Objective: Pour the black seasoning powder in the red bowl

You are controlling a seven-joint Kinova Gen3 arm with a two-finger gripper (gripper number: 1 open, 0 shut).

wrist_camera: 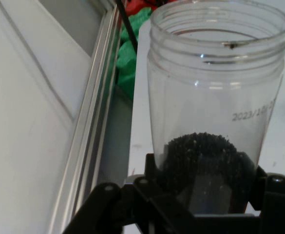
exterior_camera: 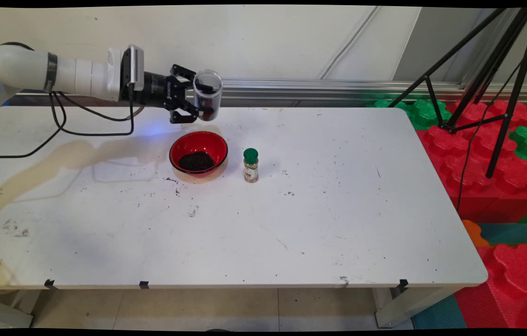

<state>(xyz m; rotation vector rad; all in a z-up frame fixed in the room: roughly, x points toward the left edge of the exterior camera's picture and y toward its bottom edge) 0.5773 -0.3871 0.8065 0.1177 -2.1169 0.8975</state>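
A red bowl (exterior_camera: pixel 198 153) holding a heap of dark grains (exterior_camera: pixel 196 161) sits on the white table (exterior_camera: pixel 291 224), with a small green-capped spice jar (exterior_camera: pixel 250 165) standing upright just beside it to the right. Dark crumbs (exterior_camera: pixel 172 181) lie scattered on the tabletop near the bowl. Past the table's right end, a black tripod (exterior_camera: pixel 492 70) stands on large red and green foam blocks (exterior_camera: pixel 478 158).

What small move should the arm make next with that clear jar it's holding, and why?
Probably tip the clear jar a little further toward the red bowl. The gripper holds the jar lidless above the bowl's far side, dark grains remain in its bottom, and the bowl already holds a dark pile.
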